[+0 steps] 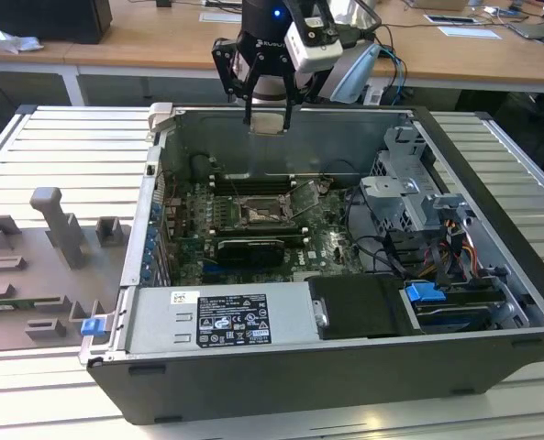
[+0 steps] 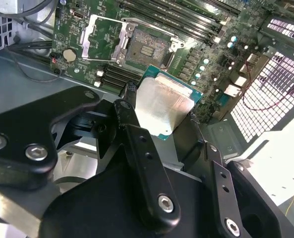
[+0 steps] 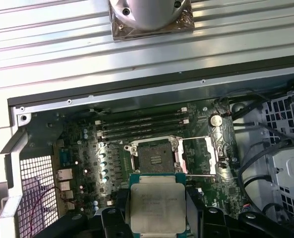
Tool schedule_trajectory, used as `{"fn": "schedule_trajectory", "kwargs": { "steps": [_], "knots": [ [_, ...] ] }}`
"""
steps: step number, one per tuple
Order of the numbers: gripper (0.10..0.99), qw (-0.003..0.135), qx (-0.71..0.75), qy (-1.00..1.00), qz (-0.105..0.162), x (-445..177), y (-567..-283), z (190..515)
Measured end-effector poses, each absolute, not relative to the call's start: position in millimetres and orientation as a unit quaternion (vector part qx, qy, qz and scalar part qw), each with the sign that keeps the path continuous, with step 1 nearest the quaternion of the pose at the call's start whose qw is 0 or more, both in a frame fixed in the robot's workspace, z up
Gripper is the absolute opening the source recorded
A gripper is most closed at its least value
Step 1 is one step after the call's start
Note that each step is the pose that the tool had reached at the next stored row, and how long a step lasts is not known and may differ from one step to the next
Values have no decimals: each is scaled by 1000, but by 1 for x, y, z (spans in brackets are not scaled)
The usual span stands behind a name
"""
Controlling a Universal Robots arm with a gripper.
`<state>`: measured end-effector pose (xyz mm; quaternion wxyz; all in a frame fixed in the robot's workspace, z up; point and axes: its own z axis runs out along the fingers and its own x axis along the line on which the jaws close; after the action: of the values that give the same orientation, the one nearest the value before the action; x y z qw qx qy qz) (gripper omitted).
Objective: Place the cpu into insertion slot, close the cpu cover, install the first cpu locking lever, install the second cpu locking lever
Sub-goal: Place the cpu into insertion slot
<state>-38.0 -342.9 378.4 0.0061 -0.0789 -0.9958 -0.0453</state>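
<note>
Cpu (image 3: 156,206) pinched by its edges in tool (image 1: 269,119), face flat, high over computer case (image 1: 253,394). Well apart from insertion slot (image 3: 154,156), bare on green motherboard (image 2: 67,29), roughly straight below. Cpu cover (image 3: 202,156) swung open just beside insertion slot.

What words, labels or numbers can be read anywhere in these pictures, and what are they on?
White label on the silver box: dense print, too small to read.
Face of the cpu in the gripper: marks too faint to read.
Dark band on the arm's wrist: pale lettering, too small to read.
Nothing can be quoted.
</note>
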Motion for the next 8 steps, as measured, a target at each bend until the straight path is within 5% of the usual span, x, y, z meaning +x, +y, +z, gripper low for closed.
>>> {"fn": "schedule_trajectory", "kwargs": {
  "steps": [8],
  "knots": [
    [541, 5, -95, -994, -45, -38, -343, 378]
  ]
}}
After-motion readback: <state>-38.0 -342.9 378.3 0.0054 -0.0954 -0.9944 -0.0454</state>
